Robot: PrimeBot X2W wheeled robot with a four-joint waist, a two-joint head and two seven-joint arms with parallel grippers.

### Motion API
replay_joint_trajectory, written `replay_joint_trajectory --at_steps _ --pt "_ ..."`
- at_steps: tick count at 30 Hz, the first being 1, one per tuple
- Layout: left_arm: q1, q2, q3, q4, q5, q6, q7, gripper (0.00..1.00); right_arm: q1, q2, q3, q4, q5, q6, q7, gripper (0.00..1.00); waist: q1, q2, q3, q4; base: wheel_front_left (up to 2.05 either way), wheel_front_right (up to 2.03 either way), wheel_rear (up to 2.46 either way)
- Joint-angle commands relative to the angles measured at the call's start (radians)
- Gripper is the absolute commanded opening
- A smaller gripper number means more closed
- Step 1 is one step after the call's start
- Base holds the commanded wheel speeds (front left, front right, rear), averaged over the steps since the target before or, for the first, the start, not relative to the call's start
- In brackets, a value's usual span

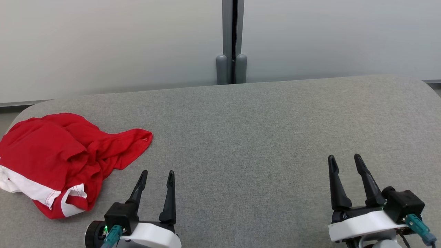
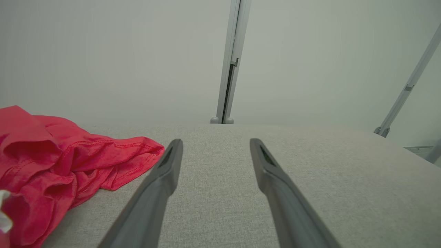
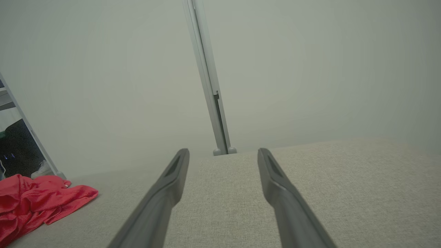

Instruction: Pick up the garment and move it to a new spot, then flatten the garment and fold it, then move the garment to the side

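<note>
**A:** Head view: how much open room?
**B:** Open grey table (image 1: 241, 137) runs from the grey post (image 1: 231, 69) at its far edge down to both grippers. The left gripper (image 1: 157, 171) and right gripper (image 1: 344, 156) have their fingers spread and hold nothing.
**A:** And the garment?
**B:** The red garment (image 1: 58, 155) is crumpled, with white trim showing. It lies far left of the post, by the table's rounded corner.
**A:** Wrist views?
**B:** Left wrist: a hemmed red flap lies left of the post, near the gripper's finger but apart. Right wrist: the heap is well left of the post.

Seemingly one garment (image 1: 51, 155), one table (image 1: 241, 137), one left hand (image 1: 157, 172), one right hand (image 1: 344, 156)
</note>
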Motion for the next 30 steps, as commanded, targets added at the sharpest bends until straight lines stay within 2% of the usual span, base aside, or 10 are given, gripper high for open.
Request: replay_joint_trajectory --at_steps 1,5,13,21,30 --pt "0.002 0.004 -0.003 0.004 0.017 0.010 -0.006 1.00 -0.010 -0.003 0.004 0.004 -0.014 0.003 -0.009 1.00 -0.0001 0.0000 0.000 -0.001 0.00 0.00 0.00" --pt "-0.008 0.004 -0.016 0.025 0.040 0.023 -0.014 1.00 -0.016 -0.004 0.017 0.036 -0.046 0.003 -0.016 1.00 -0.0001 0.0000 -0.005 -0.001 0.00 0.00 0.00" --pt "-0.008 0.004 -0.016 0.033 0.020 0.031 -0.012 1.00 -0.022 -0.003 0.021 0.067 -0.034 0.003 -0.014 1.00 -0.0001 0.0000 -0.010 0.004 0.00 0.00 0.00" --pt "-0.006 0.004 -0.024 0.038 0.026 0.025 -0.012 1.00 -0.024 -0.003 0.020 0.082 -0.026 0.003 -0.014 1.00 -0.0001 0.0000 -0.014 0.010 0.00 0.00 0.00" --pt "-0.009 0.004 -0.009 0.040 0.022 0.033 -0.012 1.00 -0.009 -0.003 0.041 0.083 -0.008 0.003 -0.014 1.00 -0.0001 0.0000 -0.017 0.080 0.00 0.00 0.00"
